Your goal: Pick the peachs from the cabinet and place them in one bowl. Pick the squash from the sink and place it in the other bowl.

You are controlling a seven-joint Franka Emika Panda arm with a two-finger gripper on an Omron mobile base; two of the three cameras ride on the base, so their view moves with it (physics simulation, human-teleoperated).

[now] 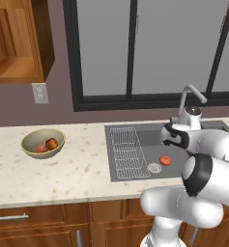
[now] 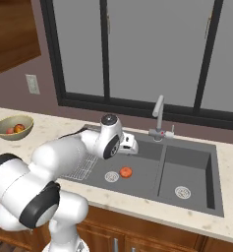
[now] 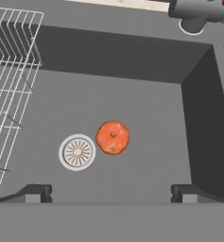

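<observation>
Squash position, entry by observer 1: "Squash (image 3: 113, 137) lay on the floor of the left basin of the sink (image 3: 132, 61), just beside the round drain (image 3: 77, 152), apart from the wire rack (image 3: 9, 80). Why was the hand parked above it?"

Observer 2: "Gripper (image 3: 111, 194) hung over the basin looking straight down. Its two fingertips (image 3: 38, 193) stood spread as wide as they go, nothing between them. Squash sat roughly centred between the tips in the hand view, slightly towards the left one. That reads as lining up for a descent, judged from the pose alone."

Observer 1: "And the peaches?"

Observer 2: "Peaches (image 1: 47, 145) rested together in the tan bowl (image 1: 34, 136) on the counter (image 1: 63, 169), well left of the sink. Cabinet (image 1: 19, 43) above stood with its inside showing. That half of the task looked finished."

Observer 1: "Dark bowl?"

Observer 2: "Could not be placed from these views."

Observer 1: "Risk?"

Observer 2: "Round fruit on a smooth floor could roll toward the drain if one finger touched first. Tap (image 2: 158, 114) stood behind the hand, clear of it."
</observation>
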